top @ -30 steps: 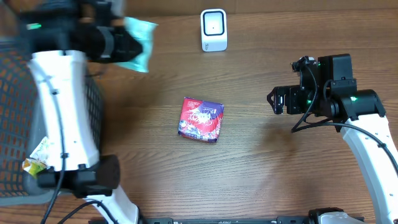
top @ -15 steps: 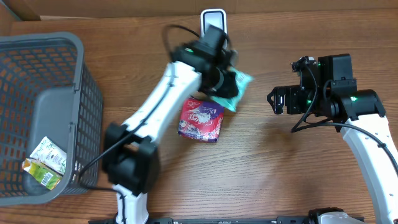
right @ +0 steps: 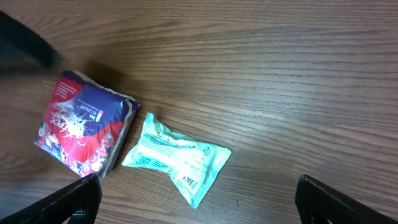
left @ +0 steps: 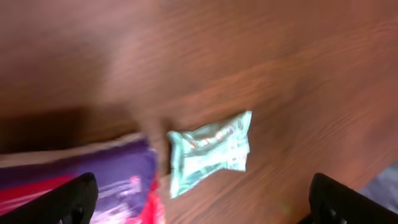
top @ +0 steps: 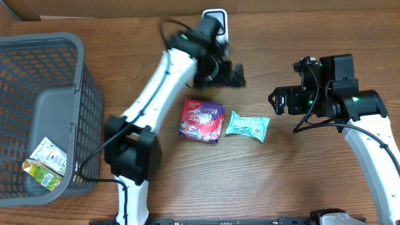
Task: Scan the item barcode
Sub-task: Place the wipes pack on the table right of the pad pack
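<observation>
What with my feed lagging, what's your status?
Left gripper open over table. Right gripper open, idle. Teal packet lies free beside purple box. Nothing covers it.

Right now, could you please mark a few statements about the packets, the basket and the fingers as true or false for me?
1. The teal packet lies on the table beside the red and purple packet. True.
2. The left fingers grip the teal packet. False: they are open, and the packet lies free on the table.
3. The basket is empty. False: a green and white carton lies inside.
4. The right fingers are open and hold nothing. True.
</observation>
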Robot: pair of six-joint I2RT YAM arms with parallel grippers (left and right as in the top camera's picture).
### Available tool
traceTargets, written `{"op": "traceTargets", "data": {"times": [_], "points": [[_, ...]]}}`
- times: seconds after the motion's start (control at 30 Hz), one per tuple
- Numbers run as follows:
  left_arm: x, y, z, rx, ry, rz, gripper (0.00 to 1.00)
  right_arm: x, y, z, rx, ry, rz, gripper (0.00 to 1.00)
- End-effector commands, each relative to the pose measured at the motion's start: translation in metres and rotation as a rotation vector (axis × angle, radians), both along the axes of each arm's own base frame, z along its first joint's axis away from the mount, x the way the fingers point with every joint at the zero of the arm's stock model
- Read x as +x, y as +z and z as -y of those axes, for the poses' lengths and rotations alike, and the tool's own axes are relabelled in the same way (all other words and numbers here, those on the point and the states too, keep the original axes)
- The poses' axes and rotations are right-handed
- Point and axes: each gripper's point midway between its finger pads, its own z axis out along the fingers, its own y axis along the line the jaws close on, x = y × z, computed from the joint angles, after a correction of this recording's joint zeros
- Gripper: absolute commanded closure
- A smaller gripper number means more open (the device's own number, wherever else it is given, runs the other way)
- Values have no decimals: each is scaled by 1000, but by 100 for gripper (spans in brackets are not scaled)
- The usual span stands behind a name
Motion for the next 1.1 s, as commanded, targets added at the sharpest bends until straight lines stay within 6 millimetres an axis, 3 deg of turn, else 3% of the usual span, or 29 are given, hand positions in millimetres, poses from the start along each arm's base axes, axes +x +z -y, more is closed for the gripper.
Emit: {"op": "traceTargets", "data": {"times": [0.0, 0.2, 0.3, 0.37, 0.6, 0.7, 0.87, 1.07], "points": [[18, 95, -32, 5, 15, 242, 0, 4, 8, -4, 7, 14, 23, 0], [12, 196, -114, 68, 167, 464, 0, 4, 8, -4, 7, 14, 23, 0], [1, 225, -159, 89, 238, 526, 0, 4, 7, -4, 7, 14, 23, 0], [-14, 230, -193, 116, 314, 503, 0, 4, 8, -4, 7, 14, 23, 0], [-68, 217, -328, 193, 760, 315, 0, 4, 7, -4, 7, 14, 23, 0], [-89, 206, -369, 213, 908, 253, 0, 4, 8, -4, 7, 14, 23, 0], [-128, 171, -415, 313, 1097, 101, 0, 4, 8, -4, 7, 14, 23, 0], [-154, 130, -439, 345, 1228, 30, 0, 4, 8, -4, 7, 14, 23, 0]]}}
